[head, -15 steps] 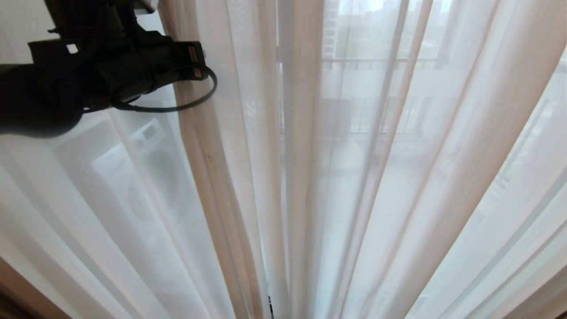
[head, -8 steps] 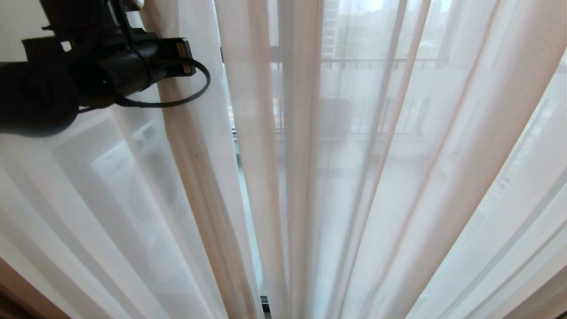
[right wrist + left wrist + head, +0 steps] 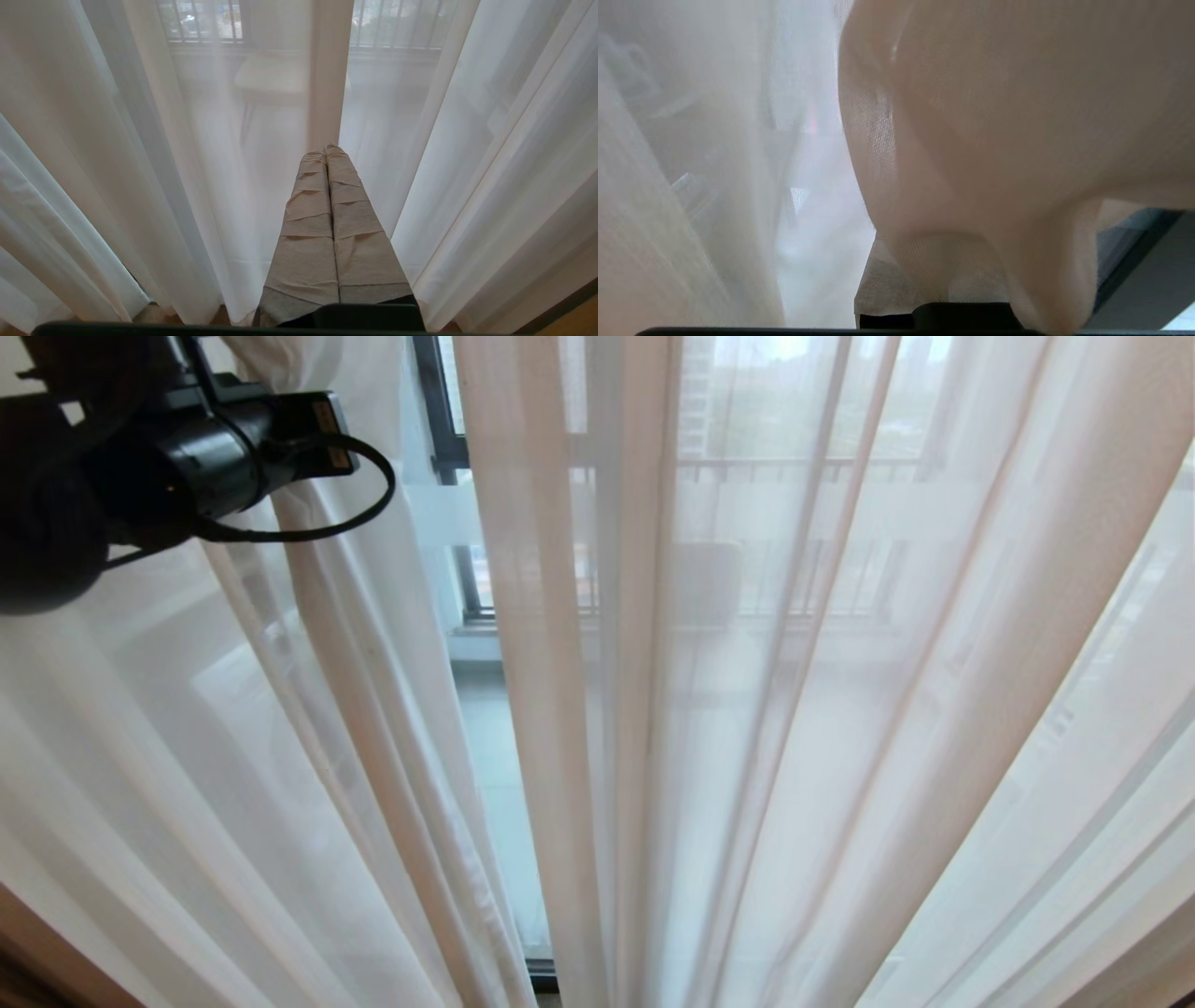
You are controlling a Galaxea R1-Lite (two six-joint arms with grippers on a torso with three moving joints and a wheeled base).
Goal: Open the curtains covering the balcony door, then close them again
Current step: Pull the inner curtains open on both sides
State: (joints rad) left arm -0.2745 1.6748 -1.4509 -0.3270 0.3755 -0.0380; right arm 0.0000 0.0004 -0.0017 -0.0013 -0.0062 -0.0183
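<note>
Sheer white curtains hang across the whole head view. The left curtain panel [image 3: 280,756] is drawn aside and bunches at the top left, where my left arm [image 3: 187,457] reaches into it. In the left wrist view the cloth [image 3: 994,116] drapes over my left gripper [image 3: 934,280], which is shut on the curtain, and its fingers are mostly hidden. A gap beside the right curtain panel [image 3: 747,709] shows the balcony door's black frame [image 3: 464,579] and its glass with a frosted band. My right gripper [image 3: 327,150] is shut and empty, pointing at the curtains [image 3: 163,163] low down.
Through the sheer cloth I see a balcony railing [image 3: 794,467] and a pale boxy shape [image 3: 705,579] outside. A brown drape's edge shows at the lower left corner [image 3: 37,952], and wood-toned floor below the curtain hem [image 3: 574,317].
My left arm has moved left, taking the left panel's edge with it. The gap between the panels has widened, uncovering the door's black frame and glass.
</note>
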